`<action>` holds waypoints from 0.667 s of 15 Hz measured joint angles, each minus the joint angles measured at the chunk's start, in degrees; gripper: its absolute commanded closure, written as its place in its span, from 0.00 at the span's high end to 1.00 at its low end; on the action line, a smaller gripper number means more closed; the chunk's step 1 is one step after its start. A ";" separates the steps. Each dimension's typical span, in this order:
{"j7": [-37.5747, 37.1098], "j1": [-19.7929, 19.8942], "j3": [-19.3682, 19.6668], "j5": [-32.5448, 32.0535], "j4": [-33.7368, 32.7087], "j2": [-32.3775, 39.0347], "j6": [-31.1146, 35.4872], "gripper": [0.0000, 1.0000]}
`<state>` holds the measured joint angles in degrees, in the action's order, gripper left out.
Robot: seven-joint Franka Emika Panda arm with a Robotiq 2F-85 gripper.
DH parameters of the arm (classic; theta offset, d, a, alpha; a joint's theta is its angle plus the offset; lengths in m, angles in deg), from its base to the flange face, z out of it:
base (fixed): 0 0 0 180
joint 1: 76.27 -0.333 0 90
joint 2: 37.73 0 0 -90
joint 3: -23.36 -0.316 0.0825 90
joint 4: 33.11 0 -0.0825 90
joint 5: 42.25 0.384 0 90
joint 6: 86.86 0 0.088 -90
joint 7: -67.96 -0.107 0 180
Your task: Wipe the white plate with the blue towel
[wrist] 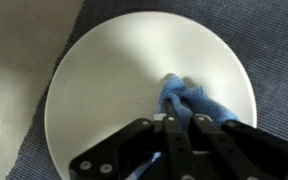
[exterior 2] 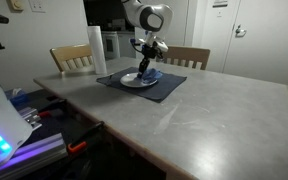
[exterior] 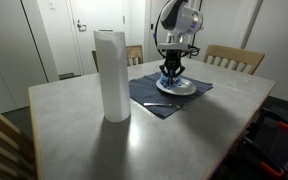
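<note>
Wrist view shows us the gripper (wrist: 180, 118) pinching the towel (wrist: 192, 100), which is bunched on the plate (wrist: 119, 85) near its middle. The plate lies on a dark mat (wrist: 274, 50). In an exterior view we see 1 paper roll (exterior: 111, 75) standing near the mat on the table (exterior: 194, 140).

My gripper (exterior 2: 145, 69) points down at the white plate (exterior 2: 130, 81), a blue towel (exterior 2: 151, 73) at its tips. The plate lies on a dark mat (exterior 2: 172, 88).
</note>
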<state>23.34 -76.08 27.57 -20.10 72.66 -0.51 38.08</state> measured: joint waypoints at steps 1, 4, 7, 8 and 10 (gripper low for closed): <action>2.14 0.58 -0.95 1.40 0.01 0.13 -0.01 0.02; 9.35 2.19 -2.97 3.47 -0.47 0.73 -2.57 0.02; 14.69 2.79 -3.21 3.23 -1.87 2.00 -9.33 0.02; 16.02 2.91 -3.08 2.84 -2.55 2.61 -12.12 0.02; 17.57 3.05 -2.60 1.23 -3.98 4.00 -18.12 0.02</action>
<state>40.91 -73.03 24.96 -18.86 68.68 3.49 19.96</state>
